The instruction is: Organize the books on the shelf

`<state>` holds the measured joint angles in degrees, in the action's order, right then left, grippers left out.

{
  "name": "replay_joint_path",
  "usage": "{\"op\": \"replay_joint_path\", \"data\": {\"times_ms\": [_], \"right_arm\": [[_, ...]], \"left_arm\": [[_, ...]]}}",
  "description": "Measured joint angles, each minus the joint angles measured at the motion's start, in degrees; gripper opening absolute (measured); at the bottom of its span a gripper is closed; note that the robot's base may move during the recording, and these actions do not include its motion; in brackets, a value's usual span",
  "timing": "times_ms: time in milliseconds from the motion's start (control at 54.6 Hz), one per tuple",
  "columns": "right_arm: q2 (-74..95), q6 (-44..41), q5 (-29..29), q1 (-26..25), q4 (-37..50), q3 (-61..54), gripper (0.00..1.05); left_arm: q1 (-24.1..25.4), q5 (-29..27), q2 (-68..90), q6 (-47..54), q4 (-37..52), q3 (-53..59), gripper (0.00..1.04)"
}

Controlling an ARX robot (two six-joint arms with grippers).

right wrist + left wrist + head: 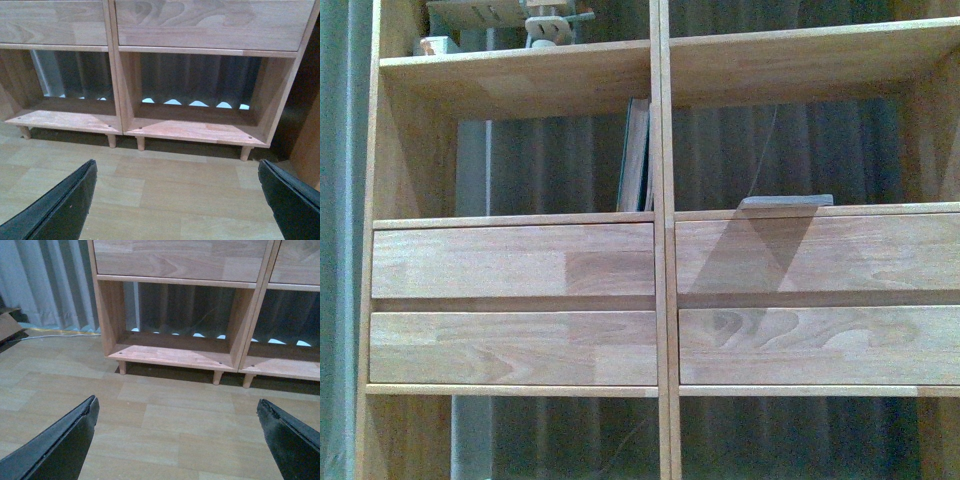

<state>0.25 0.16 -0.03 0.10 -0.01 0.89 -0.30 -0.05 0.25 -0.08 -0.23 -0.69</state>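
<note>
The light-wood shelf [660, 250] fills the front view, with its central upright and four drawer fronts. A thick teal book [636, 155] stands upright in the left compartment, leaning against the divider. A flat grey-blue book [786, 201] lies on the right compartment's floor. Neither arm shows in the front view. My left gripper [177, 412] hangs open above the wood floor, facing the shelf's bottom left compartment [175, 315], nothing between its fingers. My right gripper [177, 172] is open too, over the floor before the bottom right compartment [200, 90].
A wooden toy figure [550, 22] and small items sit on the top left shelf board. Grey curtain [50, 285] hangs behind and left of the shelf. A cable [45, 335] runs along the floor at the left. The shelf stands on short legs [244, 152].
</note>
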Motion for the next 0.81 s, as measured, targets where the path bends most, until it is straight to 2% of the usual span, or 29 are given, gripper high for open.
{"op": "replay_joint_path", "data": {"times_ms": [807], "right_arm": [[0.0, 0.0, 0.0, 0.0, 0.0, 0.0, 0.98]], "left_arm": [[0.0, 0.0, 0.0, 0.0, 0.0, 0.0, 0.98]]}}
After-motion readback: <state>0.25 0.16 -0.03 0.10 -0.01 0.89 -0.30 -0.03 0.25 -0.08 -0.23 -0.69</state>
